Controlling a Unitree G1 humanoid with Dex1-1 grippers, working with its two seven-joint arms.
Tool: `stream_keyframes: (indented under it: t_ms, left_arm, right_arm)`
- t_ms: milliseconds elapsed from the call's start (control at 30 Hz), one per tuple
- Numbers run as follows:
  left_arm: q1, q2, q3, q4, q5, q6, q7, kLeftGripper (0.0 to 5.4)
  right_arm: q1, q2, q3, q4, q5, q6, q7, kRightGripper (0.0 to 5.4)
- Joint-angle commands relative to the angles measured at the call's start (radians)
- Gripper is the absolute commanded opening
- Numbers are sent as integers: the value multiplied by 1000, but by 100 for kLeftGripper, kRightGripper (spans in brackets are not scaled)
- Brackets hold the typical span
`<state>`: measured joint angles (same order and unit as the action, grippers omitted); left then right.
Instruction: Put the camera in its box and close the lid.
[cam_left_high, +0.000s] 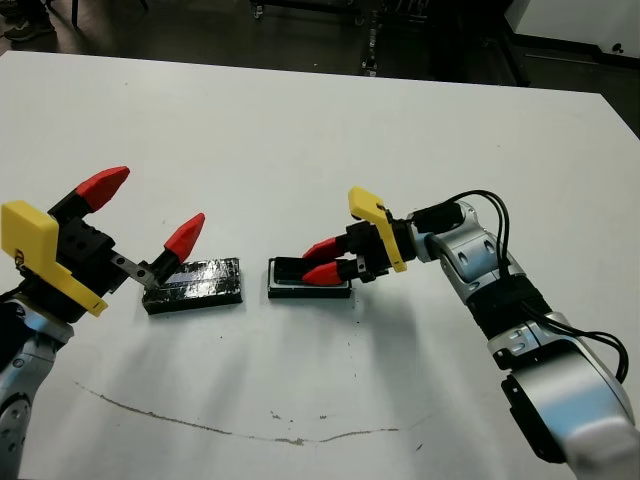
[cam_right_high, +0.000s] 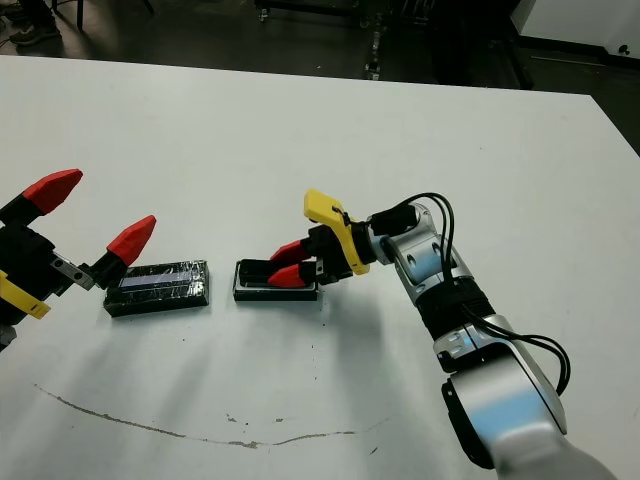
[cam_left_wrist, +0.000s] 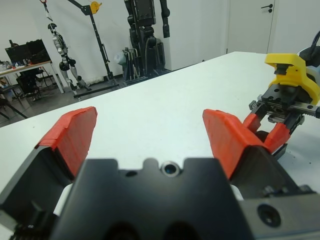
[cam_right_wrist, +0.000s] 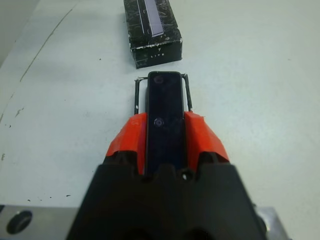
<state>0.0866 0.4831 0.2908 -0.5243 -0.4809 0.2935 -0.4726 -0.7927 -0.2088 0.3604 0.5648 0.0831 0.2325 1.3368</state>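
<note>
My right gripper (cam_left_high: 312, 263) is shut on the camera (cam_right_wrist: 162, 100), a slim black bar clamped between its red fingers (cam_right_wrist: 202, 137). The camera is lined up lengthwise with the box (cam_left_high: 300, 292), a shallow tray with a white rim, at the table's middle. I cannot tell whether the camera rests inside it or hovers just over it. The lid (cam_left_high: 195, 283), a glossy black slab with a pale strip, lies flat just left of the box. My left gripper (cam_left_high: 145, 212) is open and empty, with one fingertip above the lid's left end.
A thin dark scuff line (cam_left_high: 200, 425) curves across the table near the front edge. The right gripper's yellow mount (cam_left_wrist: 287, 67) shows in the left wrist view. Beyond the table's far edge stand robot frames and stands (cam_left_wrist: 145, 35).
</note>
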Motion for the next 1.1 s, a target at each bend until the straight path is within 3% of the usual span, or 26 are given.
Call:
stream_keyframes:
  t_ms: [33, 600, 800, 1100]
  left_arm:
    - [13, 2, -1, 5, 11, -4, -2, 540]
    - [12, 3, -4, 0, 10, 5, 2, 540]
    - [13, -2, -5, 11, 20, -17, -3, 540]
    - [10, 1, -5, 7, 20, -5, -3, 540]
  right_arm:
    - [10, -28, 9, 4, -19, 3, -2, 171]
    - [15, -63, 11, -16, -27, 6, 8, 171]
    - [-8, -69, 41, -11, -40, 49, 40, 171]
    - [-64, -68, 90, 72, -49, -41, 168, 319]
